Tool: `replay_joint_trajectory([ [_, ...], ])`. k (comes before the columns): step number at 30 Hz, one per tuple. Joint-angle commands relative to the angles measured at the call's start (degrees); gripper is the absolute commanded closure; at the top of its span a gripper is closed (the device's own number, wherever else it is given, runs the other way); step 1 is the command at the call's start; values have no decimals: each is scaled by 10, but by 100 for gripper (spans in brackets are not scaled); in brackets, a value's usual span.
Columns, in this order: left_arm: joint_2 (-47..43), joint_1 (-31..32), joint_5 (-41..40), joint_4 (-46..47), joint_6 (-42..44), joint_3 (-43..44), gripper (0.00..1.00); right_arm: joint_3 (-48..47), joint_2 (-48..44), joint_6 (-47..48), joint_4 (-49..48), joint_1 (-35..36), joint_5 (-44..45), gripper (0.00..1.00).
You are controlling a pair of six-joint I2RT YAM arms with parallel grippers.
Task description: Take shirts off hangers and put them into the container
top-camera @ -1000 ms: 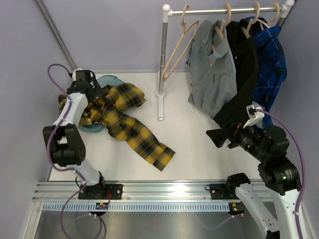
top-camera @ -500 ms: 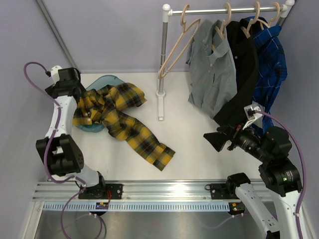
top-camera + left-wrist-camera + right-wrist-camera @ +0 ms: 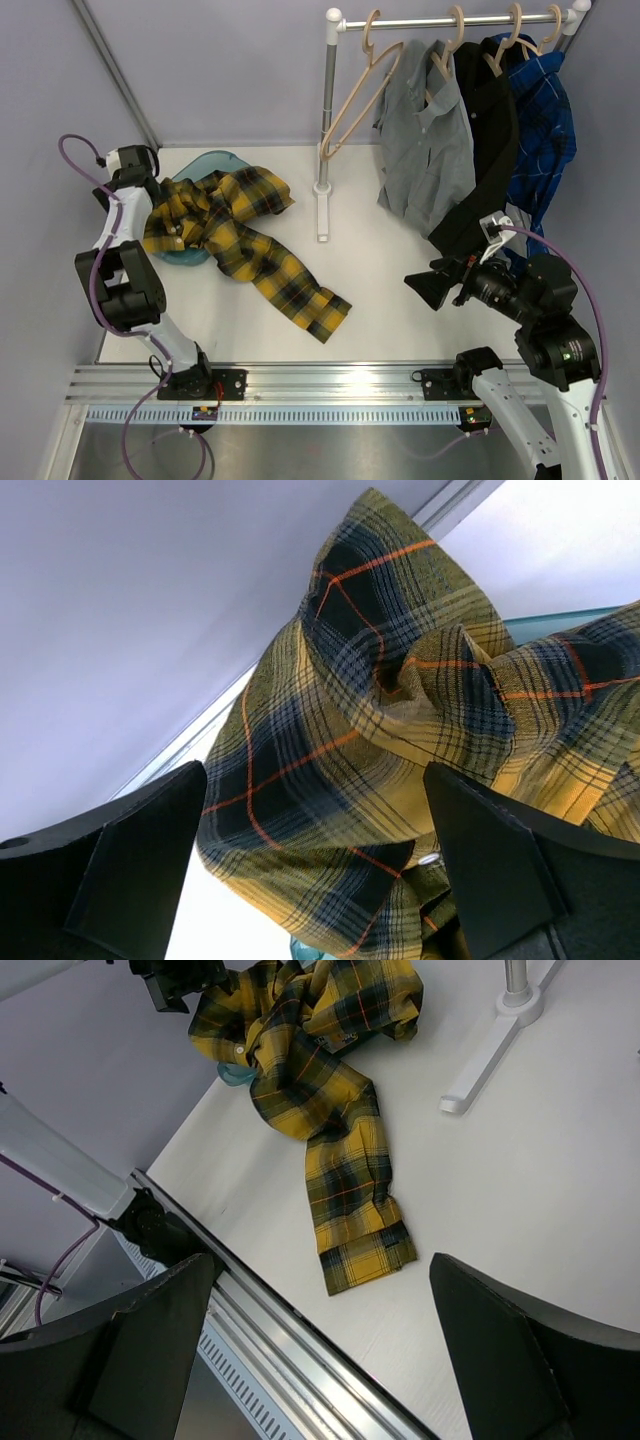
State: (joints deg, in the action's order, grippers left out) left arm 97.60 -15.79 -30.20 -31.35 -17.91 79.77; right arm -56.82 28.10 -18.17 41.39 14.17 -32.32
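The yellow-and-black plaid shirt (image 3: 235,225) lies off its hanger, bunched over the teal container (image 3: 218,162), one sleeve trailing across the table towards the front. My left gripper (image 3: 147,190) hovers at the container's left edge, open. In the left wrist view its gripper (image 3: 315,880) frames the plaid shirt (image 3: 380,730) without pinching it, and the container's rim (image 3: 560,620) shows behind. My right gripper (image 3: 437,286) hangs open over the table below the black shirt (image 3: 487,140). The grey shirt (image 3: 425,150) and blue plaid shirt (image 3: 545,110) hang on hangers. One empty hanger (image 3: 355,95) hangs left of them.
The white-and-metal rail stand (image 3: 327,120) rises at the back centre, its foot (image 3: 495,1040) on the table. The right wrist view looks past its gripper (image 3: 320,1275) at the shirt's sleeve end (image 3: 365,1250) and the aluminium rail (image 3: 290,1350) along the near edge.
My left gripper has pulled back left off the plaid shirt to the container's edge. The right gripper has drifted slightly left. The shirt's left edge has settled.
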Motion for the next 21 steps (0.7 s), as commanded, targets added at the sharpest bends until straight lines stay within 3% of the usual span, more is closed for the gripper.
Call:
replay_joint_trajectory([
  [1, 26, -1, -3, 14, 2, 17, 9, 3, 1, 8, -12, 5, -21, 1],
  [3, 38, -1, 0, 14, -1, 15, 15, 3, -1, 2, -12, 5, -19, 1],
  [6, 46, -2, 0, 14, -6, 14, 35, 3, -5, 2, -7, 5, -18, 0],
  [7, 47, -2, -1, 14, -5, 14, 47, 3, -8, 3, -6, 5, -16, 1],
  [10, 44, -1, 2, 15, -1, 17, 67, 2, -15, 1, 0, 5, -13, 0],
  [11, 41, 0, 4, 13, 1, 18, 87, 3, -16, 1, 2, 5, -13, 0],
  [12, 29, 4, 6, 13, 2, 19, 96, 1, -18, 1, 5, 5, -11, 0],
  [13, 19, 7, 6, 13, 2, 18, 100, 0, -18, 1, 6, 5, -10, 1],
  [21, -46, 115, 15, 7, 1, 42, 100, 9, -16, -5, -5, 4, -4, 1],
])
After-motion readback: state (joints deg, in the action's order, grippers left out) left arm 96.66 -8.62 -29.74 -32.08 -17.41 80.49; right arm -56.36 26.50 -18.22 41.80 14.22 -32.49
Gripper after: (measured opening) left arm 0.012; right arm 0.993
